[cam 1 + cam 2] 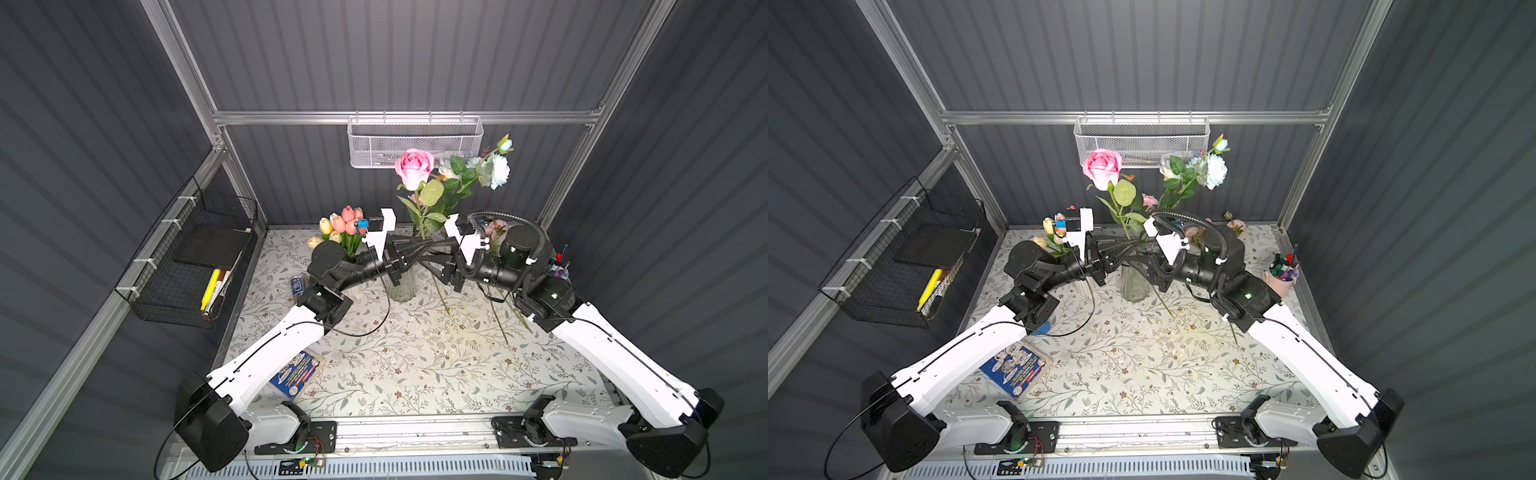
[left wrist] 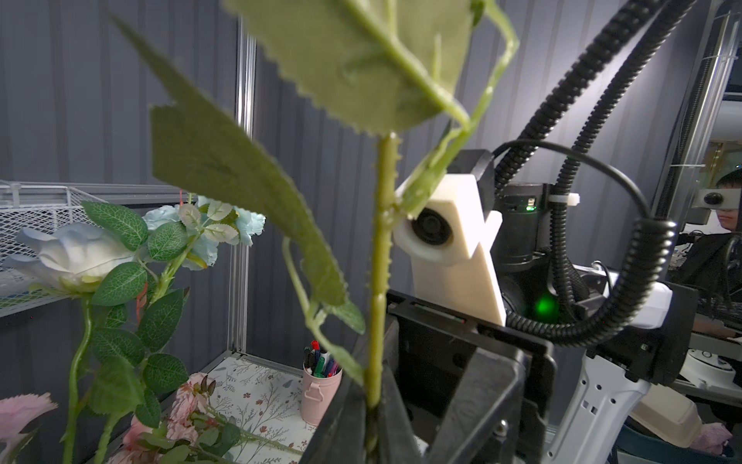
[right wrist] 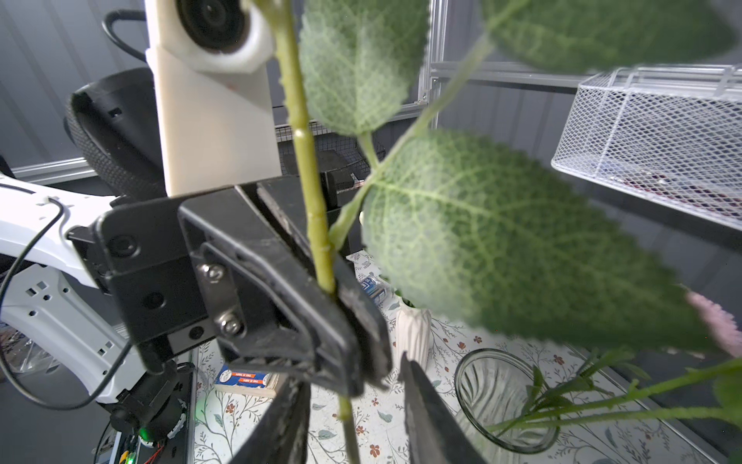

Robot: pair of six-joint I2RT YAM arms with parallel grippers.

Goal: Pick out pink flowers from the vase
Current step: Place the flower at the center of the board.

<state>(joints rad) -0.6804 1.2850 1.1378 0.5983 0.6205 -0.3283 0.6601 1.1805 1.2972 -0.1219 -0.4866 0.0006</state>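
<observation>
Overall light: bright on the floral table [image 1: 415,374], dim on the dark ribbed walls [image 1: 83,124].
Source: overhead; a warm, pale patch sits mid-table in both top views.
Glare: the white arm links [image 1: 270,357] are nearly washed out; the pink rose [image 1: 414,166] is strongly lit.
Shadows: soft and faint beneath the arms.
Distortion: wide-angle; the frame rails [image 1: 399,117] splay outward toward the edges.
Left wrist focus: the near leaves [image 2: 241,193] are blurred; the white rose [image 2: 76,253] and pen cup [image 2: 319,395] are sharper; a green light [image 2: 544,307] blooms.
Right wrist focus: the big leaf [image 3: 502,241] is soft-edged; the glass vase [image 3: 465,385] is slightly soft.
</observation>
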